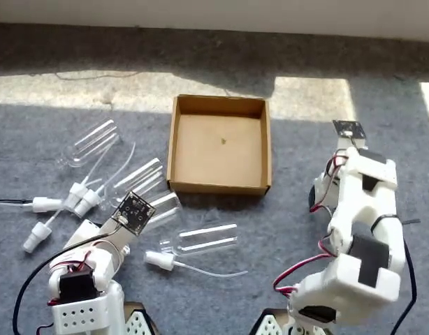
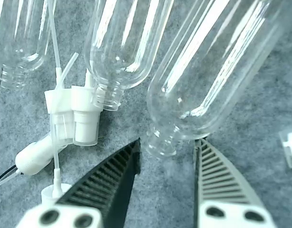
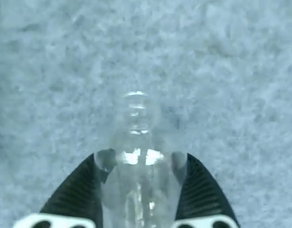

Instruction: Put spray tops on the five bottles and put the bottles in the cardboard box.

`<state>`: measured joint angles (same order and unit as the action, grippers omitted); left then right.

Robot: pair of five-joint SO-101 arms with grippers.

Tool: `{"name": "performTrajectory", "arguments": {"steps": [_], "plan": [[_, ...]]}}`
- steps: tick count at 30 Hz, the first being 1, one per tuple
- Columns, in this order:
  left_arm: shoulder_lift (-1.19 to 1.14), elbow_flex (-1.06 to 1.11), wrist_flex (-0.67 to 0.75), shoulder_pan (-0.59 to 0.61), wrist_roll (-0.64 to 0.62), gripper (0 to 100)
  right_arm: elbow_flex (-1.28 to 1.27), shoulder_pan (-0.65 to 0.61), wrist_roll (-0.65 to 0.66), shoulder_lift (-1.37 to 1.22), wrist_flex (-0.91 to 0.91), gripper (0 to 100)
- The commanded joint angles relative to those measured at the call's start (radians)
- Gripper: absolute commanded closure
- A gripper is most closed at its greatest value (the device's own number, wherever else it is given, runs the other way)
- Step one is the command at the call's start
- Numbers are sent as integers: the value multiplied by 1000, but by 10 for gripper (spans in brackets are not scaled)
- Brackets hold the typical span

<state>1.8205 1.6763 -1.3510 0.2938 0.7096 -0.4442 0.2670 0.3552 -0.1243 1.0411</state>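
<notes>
A grey carpet (image 1: pixel 47 139) covers the table, with the cardboard box (image 1: pixel 175 139) open-topped in the middle. The right arm (image 1: pixel 361 209) stands to the box's right and the left arm (image 1: pixel 89 272) at the near left.

The right gripper (image 3: pixel 137 164) is clamped on a clear bottle (image 3: pixel 136 142). The bottle's long axis runs straight out between the jaws, and its threaded neck points away from the wrist, above the carpet.

The left gripper (image 2: pixel 167 147) is parted, one jaw on each side of the bare neck of a lying bottle (image 2: pixel 208 71) without touching it. That bottle's neck points at the wrist.

Beside it two more bottles (image 2: pixel 122 47) (image 2: pixel 17 38) lie roughly parallel, slanting from near left to far right in the high view. A fourth bottle (image 1: pixel 200 239) lies crosswise, neck to the left, near the box's front wall.

A spray top (image 1: pixel 158 260) with its long tube lies just in front of that one. Other spray tops (image 1: pixel 82 197) are clustered at the left.
</notes>
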Motion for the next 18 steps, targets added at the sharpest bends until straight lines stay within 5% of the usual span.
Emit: {"name": "performTrajectory", "arguments": {"steps": [1, 18], "plan": [[4, 19, -55, -2, 12, 821, 142, -12, -17, -104, 22, 995], [4, 19, -55, -2, 12, 821, 226, -8, -11, -62, 153, 826]]}}
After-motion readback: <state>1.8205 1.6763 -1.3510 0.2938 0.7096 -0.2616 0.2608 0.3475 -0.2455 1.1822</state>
